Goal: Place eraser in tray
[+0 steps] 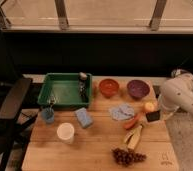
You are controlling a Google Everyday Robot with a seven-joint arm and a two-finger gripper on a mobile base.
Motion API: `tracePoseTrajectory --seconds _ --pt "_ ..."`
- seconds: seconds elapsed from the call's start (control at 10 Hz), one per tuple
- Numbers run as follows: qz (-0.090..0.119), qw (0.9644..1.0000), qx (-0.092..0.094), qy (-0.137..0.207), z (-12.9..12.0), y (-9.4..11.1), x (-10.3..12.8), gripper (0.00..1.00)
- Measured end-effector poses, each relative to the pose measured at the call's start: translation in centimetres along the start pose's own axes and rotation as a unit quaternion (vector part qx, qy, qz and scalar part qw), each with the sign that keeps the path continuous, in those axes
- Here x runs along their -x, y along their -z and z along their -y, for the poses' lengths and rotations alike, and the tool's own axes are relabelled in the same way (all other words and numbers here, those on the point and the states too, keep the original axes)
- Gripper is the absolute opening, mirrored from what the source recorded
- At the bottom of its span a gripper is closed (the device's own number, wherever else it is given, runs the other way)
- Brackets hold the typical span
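Transport step is still to come: the hand is shut and empty, right side, just beside the carrot (131, 123). A grasp of the eraser is needed next, then a carry far-left over the tray (65, 76), then release.

My white arm (182, 97) stretches in from the right, bent and sloping down to the left. At its low end my gripper (153, 115) points downward, fingers shut on nothing.
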Motion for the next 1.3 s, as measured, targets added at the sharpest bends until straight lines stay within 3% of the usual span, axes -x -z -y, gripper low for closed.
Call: tracePoseTrajectory --seconds 0.2,0.4,1.1,1.3 --pt "0.023 0.9987 -0.043 0.012 6.0 2.0 1.8 0.0" --pt "0.05 0.9962 -0.068 0.023 9.2 3.7 4.4 0.0" --pt "0.049 0.9963 -0.067 0.022 9.0 3.5 4.1 0.0" --pt "0.045 0.9946 -0.082 0.044 9.5 4.2 4.7 0.0"
